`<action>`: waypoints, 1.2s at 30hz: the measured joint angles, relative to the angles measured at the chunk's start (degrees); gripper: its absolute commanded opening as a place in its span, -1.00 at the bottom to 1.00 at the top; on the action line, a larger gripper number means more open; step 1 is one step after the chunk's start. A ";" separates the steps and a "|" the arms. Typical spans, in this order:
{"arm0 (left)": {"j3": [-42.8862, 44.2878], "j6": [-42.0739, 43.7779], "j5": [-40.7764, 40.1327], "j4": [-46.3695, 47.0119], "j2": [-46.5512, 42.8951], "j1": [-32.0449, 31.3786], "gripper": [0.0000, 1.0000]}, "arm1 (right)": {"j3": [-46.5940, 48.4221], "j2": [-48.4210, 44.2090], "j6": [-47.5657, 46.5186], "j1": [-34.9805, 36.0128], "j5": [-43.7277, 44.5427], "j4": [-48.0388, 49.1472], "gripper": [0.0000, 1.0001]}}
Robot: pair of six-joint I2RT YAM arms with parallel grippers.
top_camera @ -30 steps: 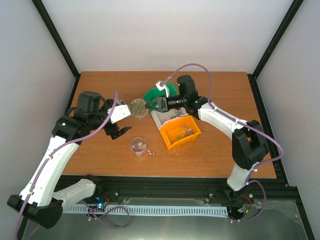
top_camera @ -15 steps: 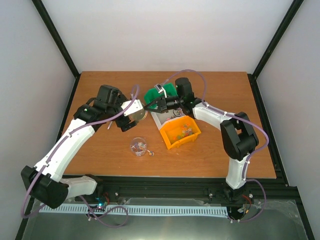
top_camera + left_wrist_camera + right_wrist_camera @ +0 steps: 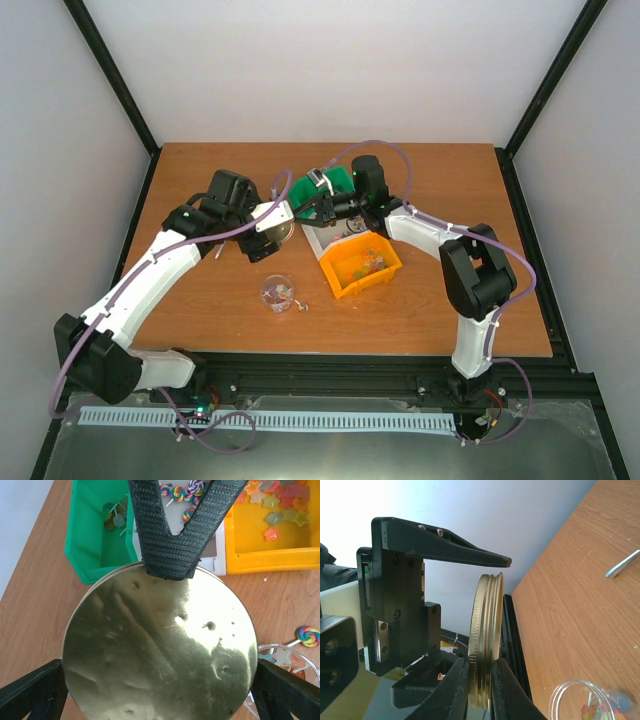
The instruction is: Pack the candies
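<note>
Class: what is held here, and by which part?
The right gripper pinches the gold lid at its rim; the left gripper flanks its opposite edges, grip uncertain.

wood table (image 3: 450, 190) | centre: green bin (image 3: 303, 190), white bin (image 3: 322, 238), orange bin (image 3: 352, 284) | below centre: clear jar (image 3: 277, 293), loose candy (image 3: 302, 307)
</note>
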 measured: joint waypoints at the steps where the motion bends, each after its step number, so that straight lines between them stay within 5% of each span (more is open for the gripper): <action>1: -0.02 -0.04 -0.07 0.00 0.13 0.00 0.99 | 0.00 0.00 -0.02 0.00 -0.15 -0.11 -0.95; 20: -0.76 -0.35 -1.03 1.25 -0.13 -1.79 0.91 | -0.92 0.00 0.28 0.00 -0.70 0.09 -0.94; 27: -0.76 -1.73 1.38 1.27 -1.64 -1.86 0.62 | -1.66 0.00 0.70 0.04 -0.31 -0.15 -0.90; 30: -0.87 -1.79 1.60 1.20 -2.01 -1.88 0.63 | -1.84 0.00 0.76 0.04 -0.33 -0.17 -0.91; 33: -1.99 -1.77 1.57 1.05 -3.10 -1.88 0.95 | -1.86 0.00 0.74 0.04 -0.33 -0.20 -0.91; 36: -3.34 -2.34 1.36 0.90 -4.17 -1.90 1.00 | -1.86 0.00 0.76 0.04 -0.33 -0.24 -0.92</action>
